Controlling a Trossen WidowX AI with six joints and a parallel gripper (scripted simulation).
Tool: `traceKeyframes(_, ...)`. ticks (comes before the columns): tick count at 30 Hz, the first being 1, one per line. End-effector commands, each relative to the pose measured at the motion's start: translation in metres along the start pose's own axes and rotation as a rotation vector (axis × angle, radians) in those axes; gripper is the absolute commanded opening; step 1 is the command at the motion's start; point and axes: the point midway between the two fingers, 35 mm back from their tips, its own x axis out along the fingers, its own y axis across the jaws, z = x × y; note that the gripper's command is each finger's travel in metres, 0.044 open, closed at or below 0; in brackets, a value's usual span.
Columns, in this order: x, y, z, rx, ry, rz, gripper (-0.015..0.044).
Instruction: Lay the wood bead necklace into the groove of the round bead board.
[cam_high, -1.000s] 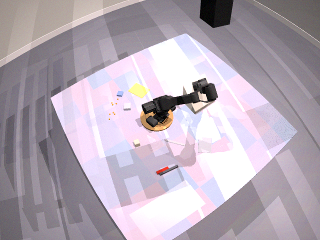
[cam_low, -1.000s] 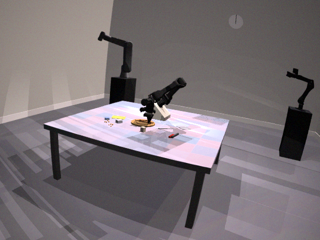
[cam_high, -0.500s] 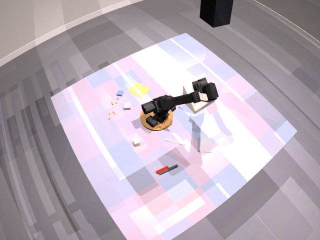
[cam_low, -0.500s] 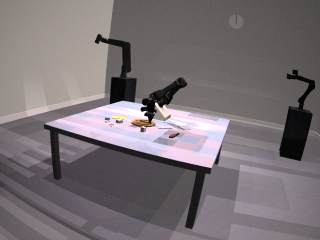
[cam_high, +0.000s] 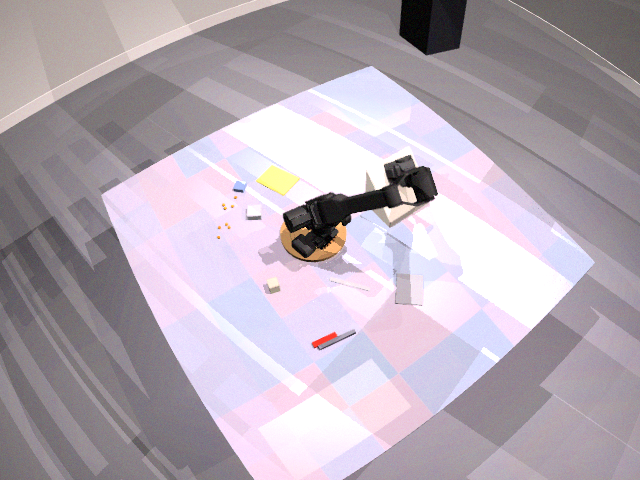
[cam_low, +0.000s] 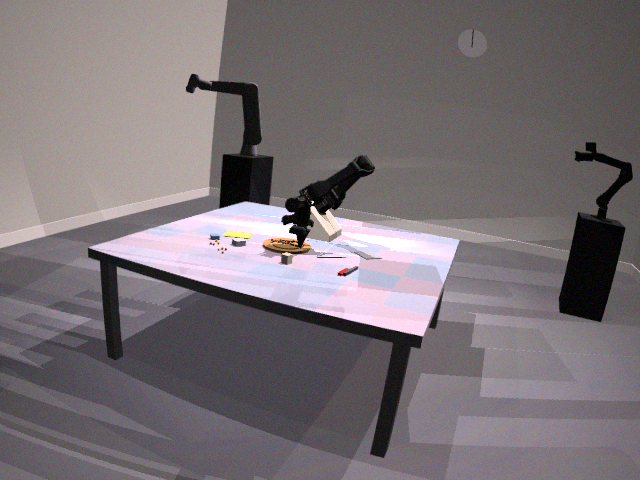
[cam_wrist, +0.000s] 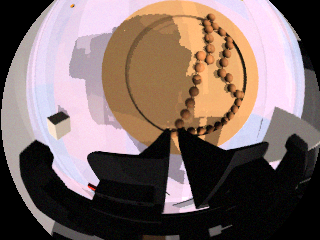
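The round bead board (cam_high: 287, 241) (cam_low: 278, 250) (cam_wrist: 115, 75) lies flat with a dark ring groove. My gripper (cam_low: 301, 245) (cam_wrist: 173, 132) is shut on the wood bead necklace (cam_wrist: 194, 91), low at the board's near part, at the groove line in the wrist view. From the fingertips, one strand follows the groove along the lower right. It then bends inside the ring and runs up to a cluster near the upper right of the groove. The other strand crosses the board's middle back to the fingertips. The groove's left side is bare. The fingertips hide the nearest beads.
A cream cube (cam_high: 273, 285) (cam_low: 286, 258) (cam_wrist: 59, 125) stands near the board. Also on the table are a grey-white block (cam_high: 253, 212), blue block (cam_high: 239, 186), yellow sheet (cam_high: 278, 180), several small orange balls (cam_high: 226, 224), a red-grey marker (cam_high: 324, 339), thin white stick (cam_high: 349, 284) and grey plate (cam_high: 408, 289).
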Motion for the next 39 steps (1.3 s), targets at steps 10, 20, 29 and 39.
traceKeyframes(10, 0.0, 0.0, 0.0, 0.0, 0.0, 0.0, 0.0263)
traceKeyframes(20, -0.0046, -0.0019, -0.0002, 0.005, 0.004, -0.006, 0.044)
traceKeyframes(29, -0.0046, -0.0019, -0.0002, 0.005, 0.004, -0.006, 0.044)
traceKeyframes(39, -0.0046, -0.0019, -0.0002, 0.005, 0.004, -0.006, 0.044)
